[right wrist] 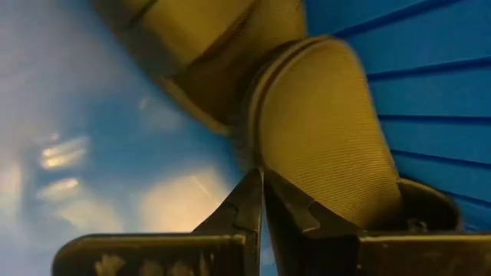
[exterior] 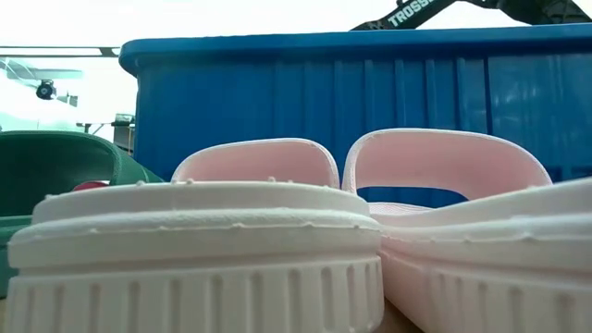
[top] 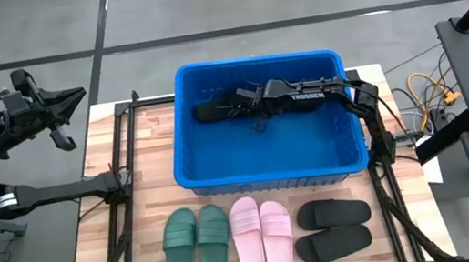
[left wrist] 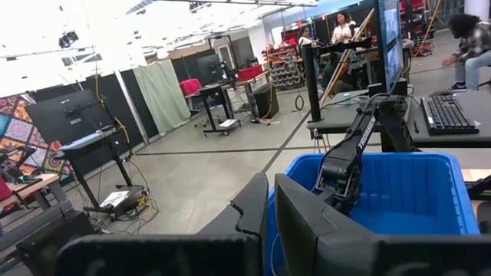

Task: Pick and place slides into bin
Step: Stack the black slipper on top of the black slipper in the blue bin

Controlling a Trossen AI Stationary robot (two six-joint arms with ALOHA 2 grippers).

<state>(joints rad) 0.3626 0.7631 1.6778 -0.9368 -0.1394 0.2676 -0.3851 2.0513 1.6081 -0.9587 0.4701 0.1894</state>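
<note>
Right gripper [top: 265, 106] inside the blue bin [top: 198, 168], closed, next to a black slide [right wrist: 322, 146].

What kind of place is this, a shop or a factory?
Probably a robotics lab or workshop: a large open hall with rolling workbenches, a desk with a keyboard, and people working among equipment.

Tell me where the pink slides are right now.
In the high view, the pink slides lie in front of the blue bin, between the green pair and black pair.

Blue bin [top: 273, 173] with right gripper [top: 265, 106] inside by a black slide [top: 210, 110]; green [top: 197, 246], pink [top: 262, 236], black pairs [top: 333, 228] in front.
</note>
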